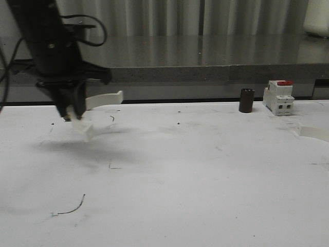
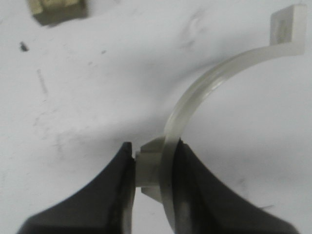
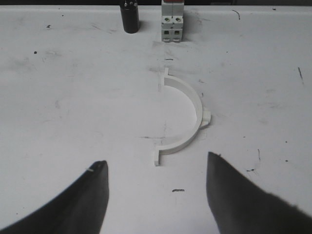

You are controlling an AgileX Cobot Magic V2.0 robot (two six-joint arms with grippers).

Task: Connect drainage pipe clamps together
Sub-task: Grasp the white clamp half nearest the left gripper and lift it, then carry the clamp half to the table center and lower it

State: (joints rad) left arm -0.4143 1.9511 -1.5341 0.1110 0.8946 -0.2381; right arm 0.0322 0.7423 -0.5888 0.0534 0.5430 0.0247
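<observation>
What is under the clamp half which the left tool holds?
The left tool holds its clamp half lifted; under it is bare white table with its shadow. A brass-coloured thing lies apart. The spot beneath the fingers is bare.

Black cylinder (image 1: 247,100) beside red-topped white switch (image 1: 278,97), table (image 1: 180,175) rear.

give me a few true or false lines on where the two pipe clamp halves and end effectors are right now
1. The left end effector is shut on one clamp half. True.
2. The other clamp half lies flat on the table. True.
3. The right end effector grips it. False: it is open, apart from it.
4. The black cylinder lies tipped over. False: upright beside the white switch.
</observation>
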